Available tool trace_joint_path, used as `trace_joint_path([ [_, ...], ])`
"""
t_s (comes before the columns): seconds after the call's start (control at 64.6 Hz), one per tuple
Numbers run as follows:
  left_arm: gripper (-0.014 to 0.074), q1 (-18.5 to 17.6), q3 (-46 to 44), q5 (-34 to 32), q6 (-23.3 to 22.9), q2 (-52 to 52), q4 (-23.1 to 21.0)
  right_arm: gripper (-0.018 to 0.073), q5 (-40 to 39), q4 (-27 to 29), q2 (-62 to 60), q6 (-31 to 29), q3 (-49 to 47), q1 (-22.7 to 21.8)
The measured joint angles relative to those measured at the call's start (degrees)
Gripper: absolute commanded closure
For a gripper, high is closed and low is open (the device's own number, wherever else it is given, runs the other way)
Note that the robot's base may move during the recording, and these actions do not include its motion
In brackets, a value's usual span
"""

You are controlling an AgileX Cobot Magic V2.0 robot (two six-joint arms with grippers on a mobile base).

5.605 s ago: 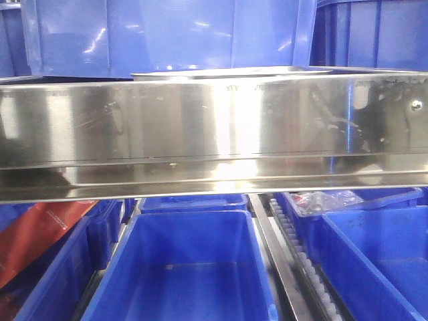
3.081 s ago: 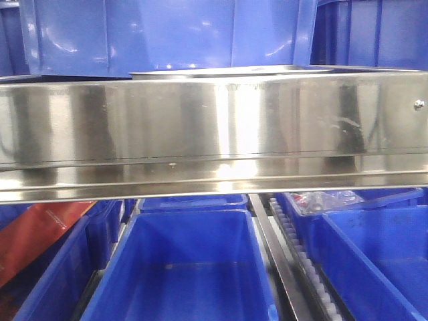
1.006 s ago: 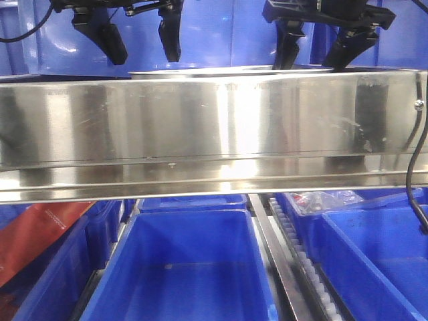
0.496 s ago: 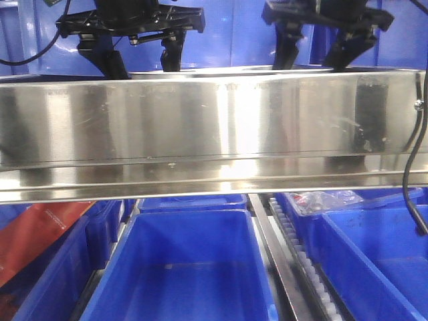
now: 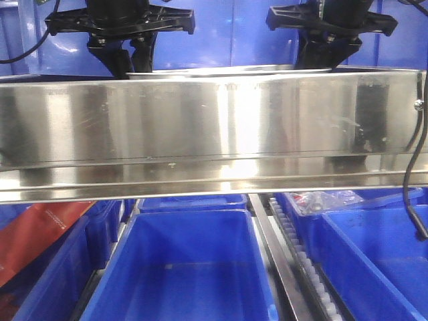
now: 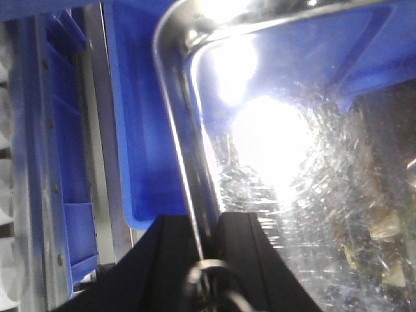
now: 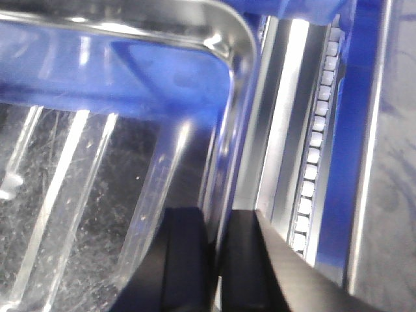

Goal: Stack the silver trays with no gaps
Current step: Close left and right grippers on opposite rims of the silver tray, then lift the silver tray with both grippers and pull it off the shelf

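Observation:
A silver tray (image 5: 221,69) shows edge-on just above the broad steel rail (image 5: 214,127). My left gripper (image 5: 127,63) has come down over the tray's left end and my right gripper (image 5: 328,60) over its right end. In the left wrist view, the tray's thin rolled rim (image 6: 177,130) runs between the two black fingers of the left gripper (image 6: 205,221), which is shut on it. In the right wrist view, the right gripper (image 7: 216,214) is shut on the tray's right wall (image 7: 227,123). The scratched tray floor (image 6: 292,162) glares under the light.
Deep blue bins (image 5: 194,267) stand below the rail and more blue bins (image 5: 200,30) behind the tray. A roller track (image 7: 318,130) runs along the tray's right side. A red packet (image 5: 37,234) lies in the lower left bin. A black cable (image 5: 416,160) hangs at the right.
Both grippers, absent at first, came down from the top with jaws spread. They have now closed on the tray's two ends.

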Motion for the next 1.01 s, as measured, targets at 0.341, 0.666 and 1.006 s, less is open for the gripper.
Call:
trace_joint_path([
  [0.341, 0.0604, 0.0, -0.5, 0.6, 0.0, 0.0, 0.1, 0.0638, 0.2, 0.0, -0.3, 0.1, 0.0, 0.0],
  [0.666, 0.0604, 0.0, -2.4, 3.4, 0.0, -1.5, -0.8, 0.0638, 2.7, -0.2, -3.3, 0.1, -0.1, 0.0],
  [1.006, 0.0604, -0.1, -2.4, 7.0, 0.0, -8.5, -1.2, 0.0638, 6.5, 1.7, -8.3, 0.2, -0.3, 0.2],
])
